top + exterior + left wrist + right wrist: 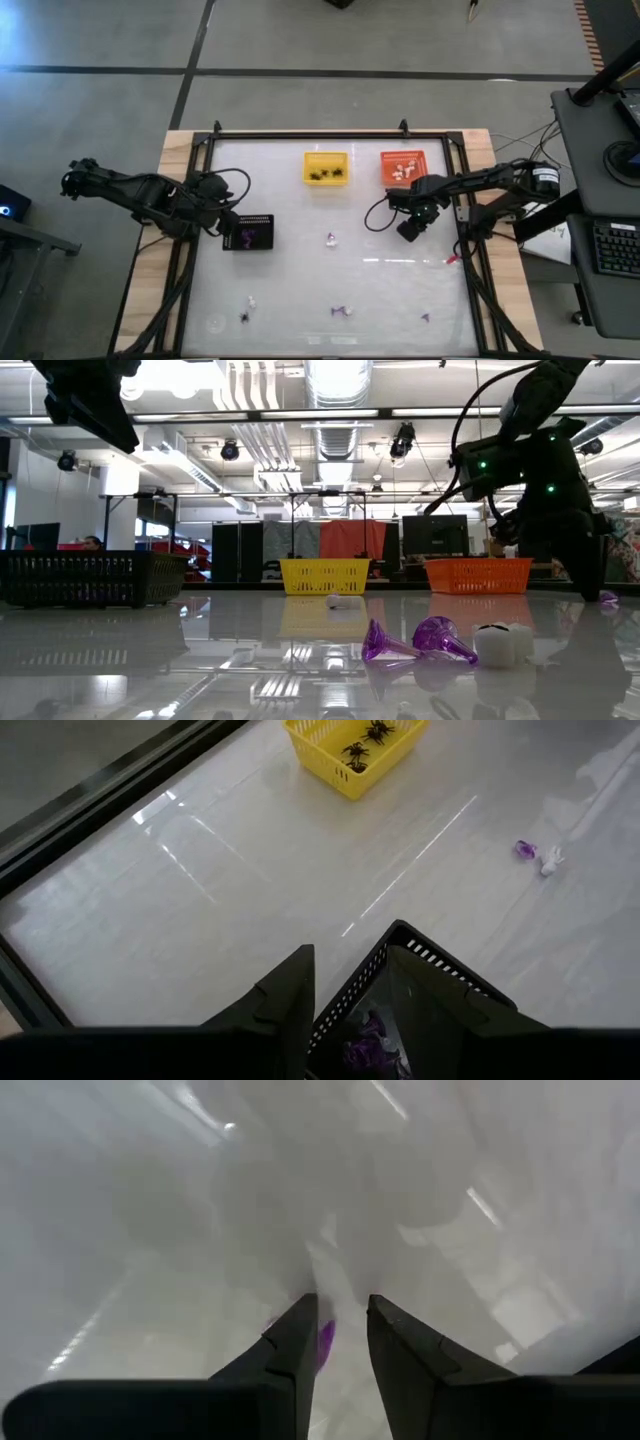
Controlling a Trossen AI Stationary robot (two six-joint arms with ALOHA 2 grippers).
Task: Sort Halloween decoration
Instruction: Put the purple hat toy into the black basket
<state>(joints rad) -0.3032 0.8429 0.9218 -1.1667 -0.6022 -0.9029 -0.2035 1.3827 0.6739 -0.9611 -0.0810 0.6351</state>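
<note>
The right gripper (411, 229) is seen near the orange plastic basket (404, 167), its dark fingers (295, 1342) set narrowly, a small purple trinket (326, 1338) showing between them; whether it is gripped cannot be told. The left gripper (345, 995) is held over the rim of the black mesh tray (249, 232), jaws parted. Black spider trinkets (327, 174) lie in the yellow plastic basket (325, 157) beyond it.

no readable text — no labels, no numbers
</note>
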